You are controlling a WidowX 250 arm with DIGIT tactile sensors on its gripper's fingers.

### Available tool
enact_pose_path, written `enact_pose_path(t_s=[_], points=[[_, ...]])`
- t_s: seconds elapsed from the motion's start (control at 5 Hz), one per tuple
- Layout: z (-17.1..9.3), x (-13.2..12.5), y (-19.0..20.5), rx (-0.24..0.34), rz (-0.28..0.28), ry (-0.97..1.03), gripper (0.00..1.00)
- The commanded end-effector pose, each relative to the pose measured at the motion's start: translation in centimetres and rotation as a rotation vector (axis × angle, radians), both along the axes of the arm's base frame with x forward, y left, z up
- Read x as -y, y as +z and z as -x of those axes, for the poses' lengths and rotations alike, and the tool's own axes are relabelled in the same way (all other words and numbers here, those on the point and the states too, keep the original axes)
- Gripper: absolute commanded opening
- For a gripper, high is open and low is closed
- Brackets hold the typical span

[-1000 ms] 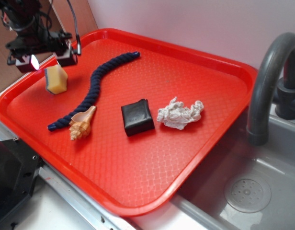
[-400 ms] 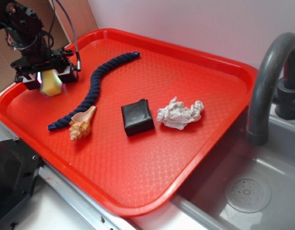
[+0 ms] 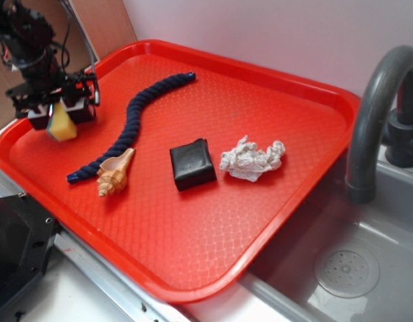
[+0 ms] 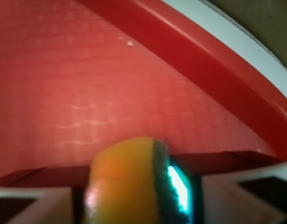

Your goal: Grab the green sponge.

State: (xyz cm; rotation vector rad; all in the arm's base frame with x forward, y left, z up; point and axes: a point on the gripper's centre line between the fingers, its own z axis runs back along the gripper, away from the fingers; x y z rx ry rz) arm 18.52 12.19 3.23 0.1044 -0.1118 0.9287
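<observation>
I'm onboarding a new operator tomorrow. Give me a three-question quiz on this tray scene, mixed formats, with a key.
1. True or false: the claw is down over the sponge, at the tray's left edge.
2. Which item lies between the shell and the paper wad? A) rope B) black pad C) faucet
3. Fill in: in the wrist view, the sponge's dark green layer faces the ___ side of the picture.

Key:
1. True; the sponge sits between the fingers.
2. B
3. right
</observation>
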Motion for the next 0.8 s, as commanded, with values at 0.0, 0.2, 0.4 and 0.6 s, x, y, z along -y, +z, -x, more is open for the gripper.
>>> enact_pose_path(t_s=[0.0, 0.2, 0.4, 0.6], points=[[-1.2, 4.4, 11.3, 0.089, 0.124, -0.296, 0.00], [-0.2, 8.0, 15.7, 0.149, 0.194, -0.410, 0.00], [0.8, 10.2, 17.9, 0.195, 0.217, -0.468, 0.00], [0.9, 9.6, 17.3, 0.230, 0.272, -0.432, 0.00]])
